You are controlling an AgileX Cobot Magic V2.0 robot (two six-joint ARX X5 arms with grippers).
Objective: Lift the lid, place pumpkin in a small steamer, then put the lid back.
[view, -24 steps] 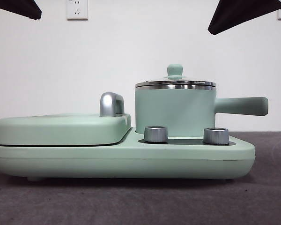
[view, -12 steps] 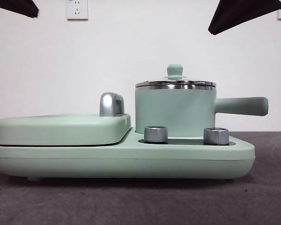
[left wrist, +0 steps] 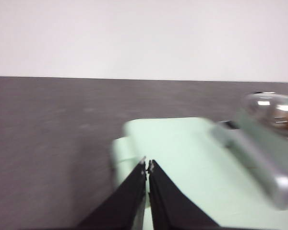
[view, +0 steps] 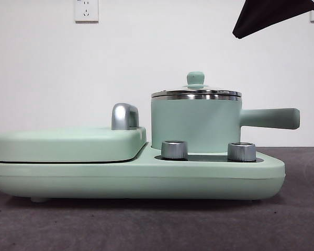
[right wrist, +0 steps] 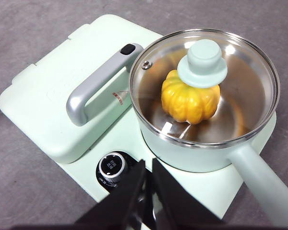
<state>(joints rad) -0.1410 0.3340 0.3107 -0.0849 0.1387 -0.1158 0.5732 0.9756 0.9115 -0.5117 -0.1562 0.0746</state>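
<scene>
Gone from the front view's upper corner is the dark tip of one arm, seen there in the earlier frames; only the other tip is left, high at the opposite corner. Nearest the low camera, two steel dials are set on the mint-green base. Behind them the small steamer is seated, closed by the lid. Through the glass, the pumpkin is seen resting inside, so the task is judged complete. The right gripper is held above the dials, jaws together; the left gripper, likewise closed on nothing, is drawn back short of the flat griddle cover, well apart from the pot.
</scene>
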